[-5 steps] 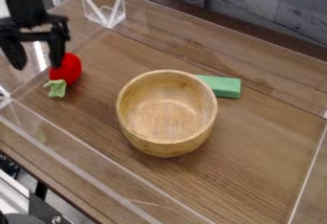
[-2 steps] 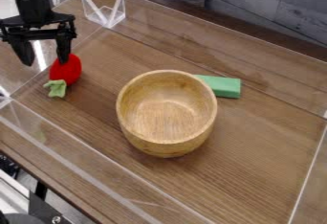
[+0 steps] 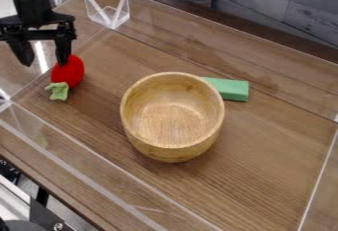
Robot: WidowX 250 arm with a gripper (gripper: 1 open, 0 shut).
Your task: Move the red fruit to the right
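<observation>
The red fruit [image 3: 67, 71], a small bright red toy strawberry, lies on the wooden table at the left, with its light green leafy cap [image 3: 58, 92] toward the front. My black gripper [image 3: 42, 49] hangs just above and behind it, pointing down. Its two fingers are spread wide, one [image 3: 20, 49] left of the fruit and the other [image 3: 63, 45] just above its top. Nothing is between the fingers, and I cannot tell whether a finger touches the fruit.
A round wooden bowl [image 3: 173, 115] stands mid-table. A flat green block [image 3: 228, 89] lies just behind its right rim. Clear plastic walls [image 3: 317, 191] fence the table, with a clear corner bracket [image 3: 109, 13] at the back left.
The gripper barely moved. The fruit, bowl and block have stayed put.
</observation>
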